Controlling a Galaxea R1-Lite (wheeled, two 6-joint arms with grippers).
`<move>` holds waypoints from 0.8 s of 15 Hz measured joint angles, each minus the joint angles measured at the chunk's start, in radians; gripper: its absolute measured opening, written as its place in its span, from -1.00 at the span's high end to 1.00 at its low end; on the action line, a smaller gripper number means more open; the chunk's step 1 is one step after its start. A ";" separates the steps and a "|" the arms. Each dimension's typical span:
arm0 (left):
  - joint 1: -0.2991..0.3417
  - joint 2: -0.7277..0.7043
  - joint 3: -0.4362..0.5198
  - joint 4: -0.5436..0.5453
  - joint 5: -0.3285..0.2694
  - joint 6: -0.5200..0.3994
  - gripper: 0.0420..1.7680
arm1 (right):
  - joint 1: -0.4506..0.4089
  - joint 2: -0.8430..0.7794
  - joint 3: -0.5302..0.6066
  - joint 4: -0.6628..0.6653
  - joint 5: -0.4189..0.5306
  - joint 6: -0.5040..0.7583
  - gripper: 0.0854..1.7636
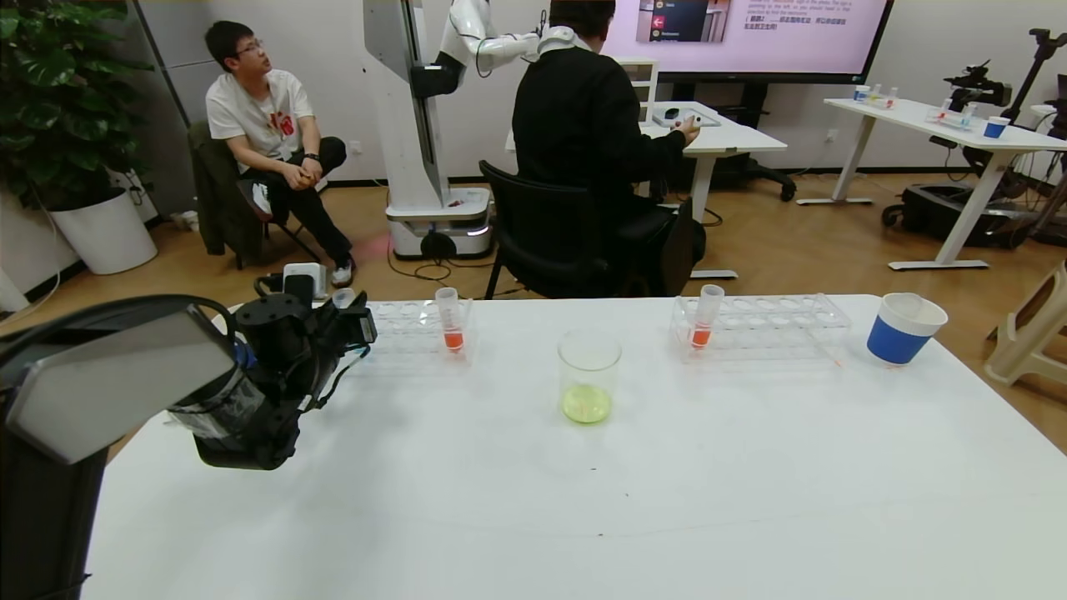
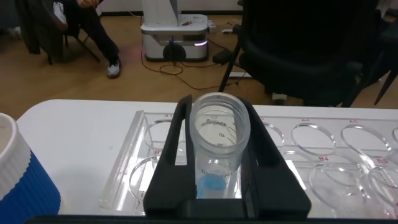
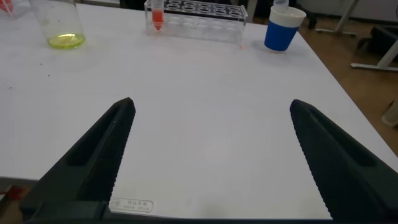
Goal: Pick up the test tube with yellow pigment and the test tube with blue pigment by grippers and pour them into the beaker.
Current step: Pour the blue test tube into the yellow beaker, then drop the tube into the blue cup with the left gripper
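My left gripper (image 1: 338, 312) is at the left end of the left tube rack (image 1: 413, 327). In the left wrist view the left gripper (image 2: 217, 107) is shut on the test tube with blue pigment (image 2: 216, 146), which stands upright between the fingers over the rack (image 2: 323, 163). Its open top shows in the head view (image 1: 343, 297). The beaker (image 1: 589, 375) stands at the table's middle with yellow-green liquid in its bottom; it also shows in the right wrist view (image 3: 59, 25). The test tube with yellow pigment is in the paper cup at the far right. My right gripper (image 3: 212, 104) is open and empty above bare table, outside the head view.
Tubes with orange-red tips stand in the left rack (image 1: 451, 321) and in the right rack (image 1: 703, 321). The right rack (image 1: 771, 327) is behind the beaker's right side. A blue-and-white paper cup (image 1: 902, 329) stands at the far right. Another cup (image 2: 18, 180) is beside the left gripper.
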 joint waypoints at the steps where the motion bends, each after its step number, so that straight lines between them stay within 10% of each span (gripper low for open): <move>1: 0.001 -0.001 0.001 0.001 0.000 0.000 0.63 | 0.000 0.000 0.000 0.000 0.000 0.000 -0.97; 2: 0.000 -0.003 0.002 0.001 0.000 0.000 0.37 | 0.000 0.000 0.000 0.000 0.000 0.000 -0.97; 12: -0.033 -0.221 -0.099 0.376 0.001 0.000 0.45 | 0.000 0.000 0.000 0.000 0.000 0.000 -0.97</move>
